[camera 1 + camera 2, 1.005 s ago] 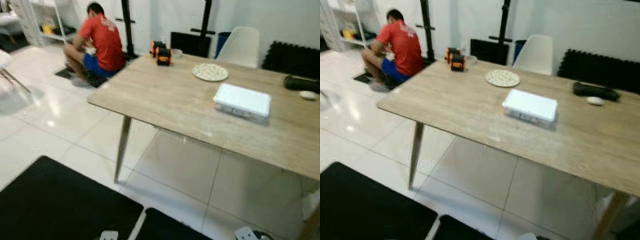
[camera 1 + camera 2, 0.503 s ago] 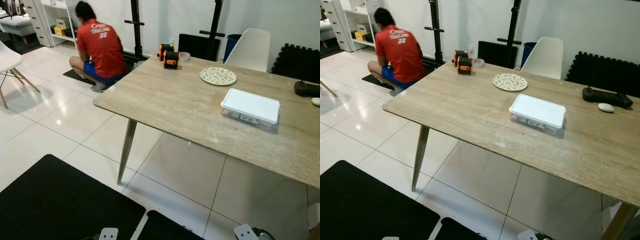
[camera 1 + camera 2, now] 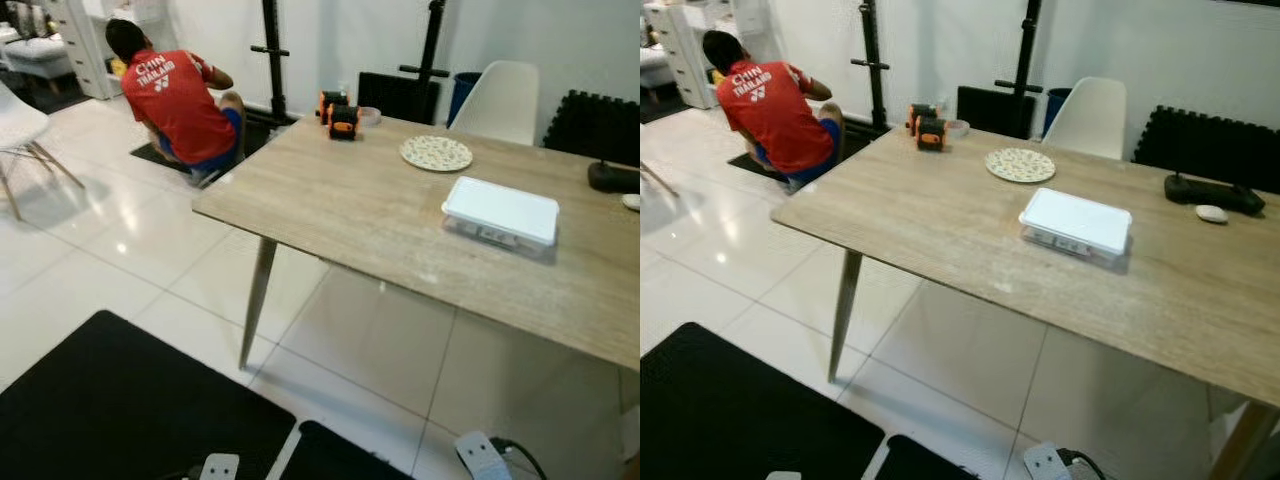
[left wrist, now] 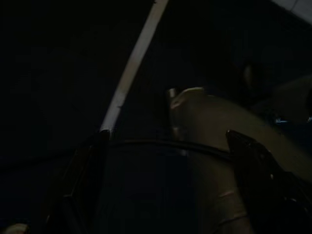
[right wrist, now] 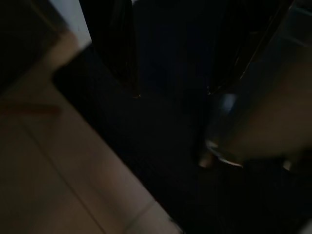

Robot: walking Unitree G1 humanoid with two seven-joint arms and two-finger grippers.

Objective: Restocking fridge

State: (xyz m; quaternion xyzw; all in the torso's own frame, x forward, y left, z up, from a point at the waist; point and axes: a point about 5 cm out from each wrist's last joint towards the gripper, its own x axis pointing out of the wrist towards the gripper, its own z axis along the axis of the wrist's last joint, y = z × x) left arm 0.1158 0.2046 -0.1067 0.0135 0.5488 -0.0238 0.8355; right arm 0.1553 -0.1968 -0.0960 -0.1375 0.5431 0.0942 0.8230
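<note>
A white lidded container (image 3: 500, 210) lies on the wooden table (image 3: 340, 200), right of its middle. Behind it sits a patterned plate (image 3: 436, 152), and two orange-and-black objects (image 3: 340, 110) stand at the far corner. My left gripper (image 4: 168, 136) hangs low in the dark, open, its fingers (image 4: 83, 180) wide apart with nothing between them. My right gripper (image 5: 173, 93) is open as well, over the black mat and pale floor tiles.
A person in a red shirt (image 3: 175, 100) crouches on the floor at the far left by white shelves. A white chair (image 3: 495, 100) stands behind the table. Black mats (image 3: 120, 410) lie near my feet. A black controller (image 3: 1205, 190) and white mouse (image 3: 1211, 213) rest at the table's right.
The camera has swung and steadied, so the whole scene has shifted a little. The person has turned and leaned further left toward the shelves. Things on the table have not moved.
</note>
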